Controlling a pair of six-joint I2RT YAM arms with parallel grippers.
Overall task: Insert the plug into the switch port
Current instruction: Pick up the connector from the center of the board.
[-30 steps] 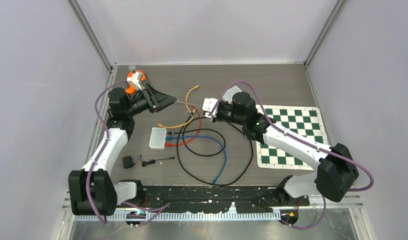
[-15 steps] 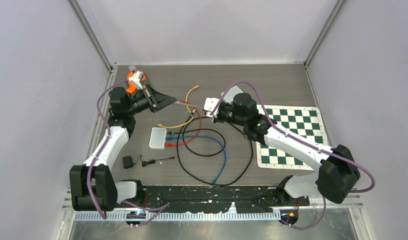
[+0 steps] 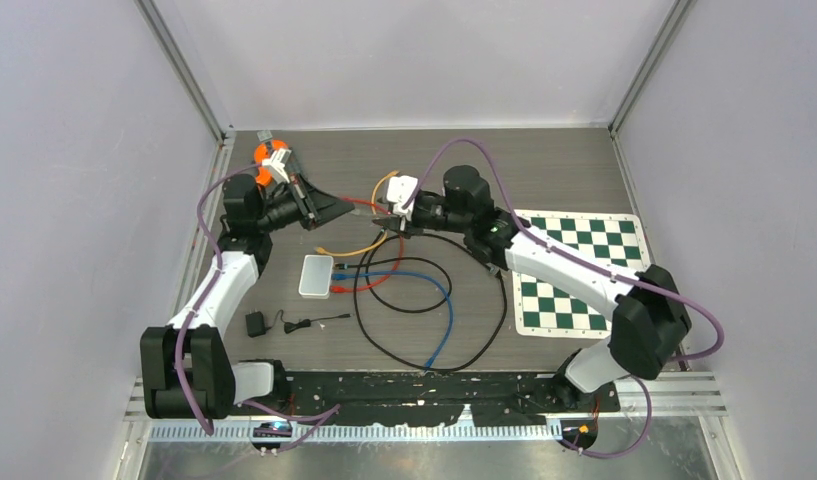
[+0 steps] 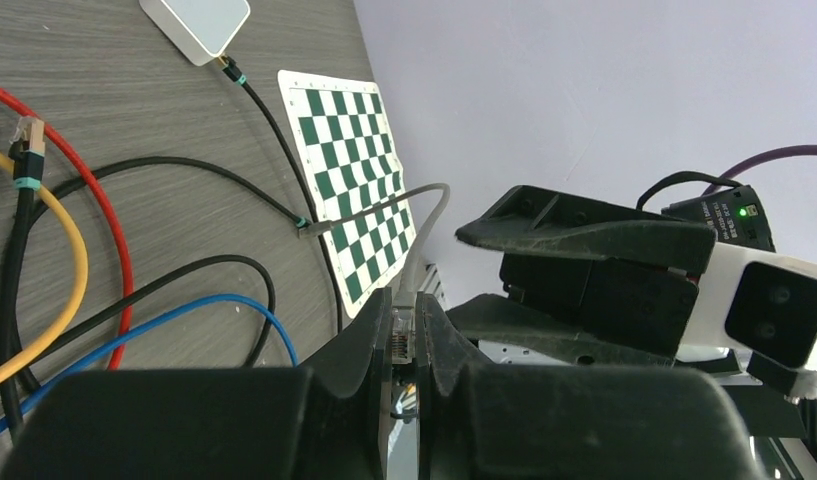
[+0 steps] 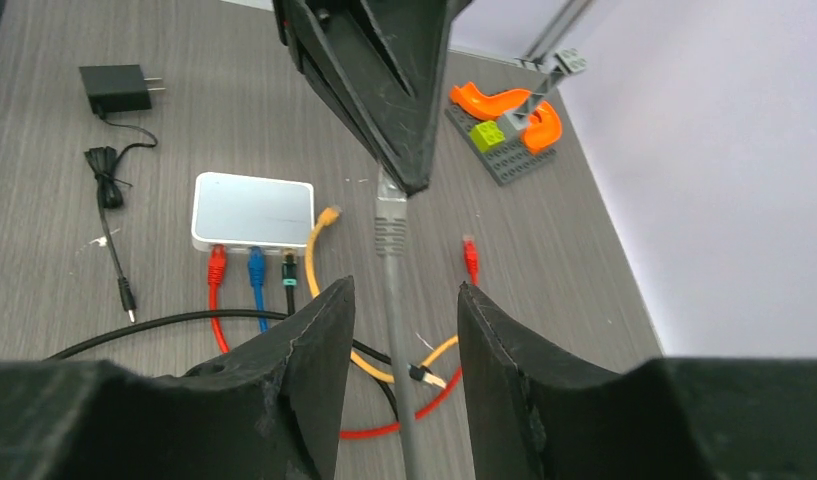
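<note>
The plug (image 4: pixel 402 338) is pinched in the closed left gripper (image 4: pixel 404 322) and held above the surface (image 3: pixel 544 170), nearer its far edge. The plug's grey ribbed body shows past the fingertips. Its grey cable (image 5: pixel 397 330) runs through the parted right gripper (image 5: pixel 404 298), and whether they touch is unclear. The switch (image 5: pixel 252 208) lies left of centre, with red, blue and black leads (image 5: pixel 256 270) plugged in. Its ports are too small to make out.

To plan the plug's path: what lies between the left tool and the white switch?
In the top view, the yellow cable crosses between the left tool and the switch, its end near the switch.
</note>
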